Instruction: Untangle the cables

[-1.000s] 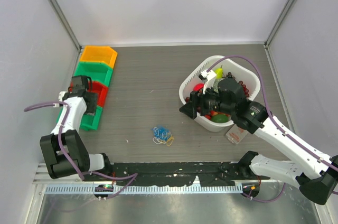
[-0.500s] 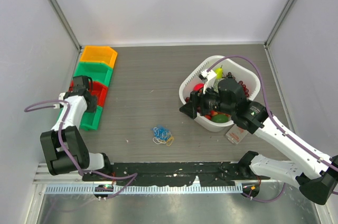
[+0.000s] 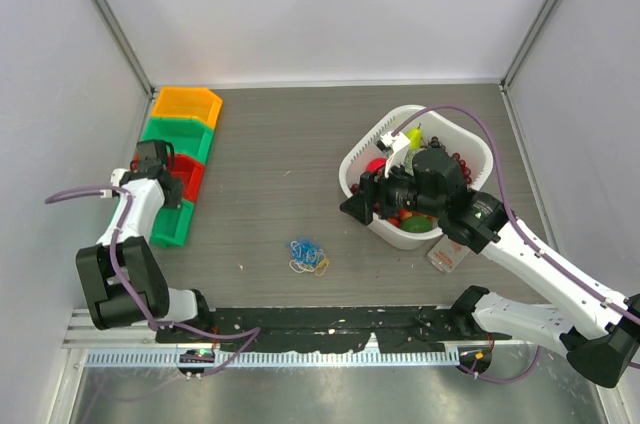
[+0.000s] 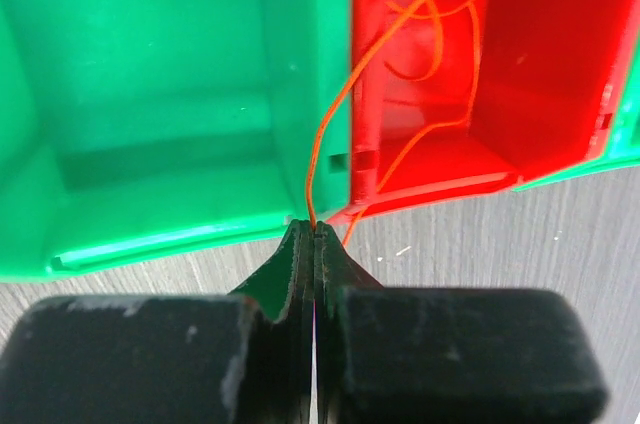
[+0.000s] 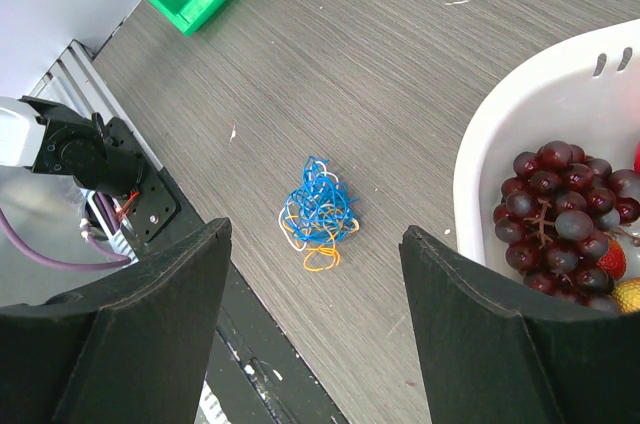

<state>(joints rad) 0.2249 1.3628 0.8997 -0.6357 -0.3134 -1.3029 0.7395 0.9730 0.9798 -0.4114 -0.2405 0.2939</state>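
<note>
A: Left gripper [image 4: 313, 229] state?

B: Clamped tight on one orange wire [image 4: 311, 189], at the seam between a green bin [image 4: 150, 94] and the red bin [image 4: 540, 64]. The wire runs up into the red one, with more loops lying there. Only the left wrist view shows this.

A: Right gripper [image 5: 312, 234]?

B: Fingers wide apart, holding nothing, over the white basket [image 3: 350, 166] edge.

A: Cables?

B: One cable clump [image 3: 309, 257] on the table [image 3: 270, 174], between bins and basket, apart from both grippers. Right wrist view resolves blue, orange-tan and white strands. Four bins: one orange bin [image 3: 185, 104], two green, one red.
</note>
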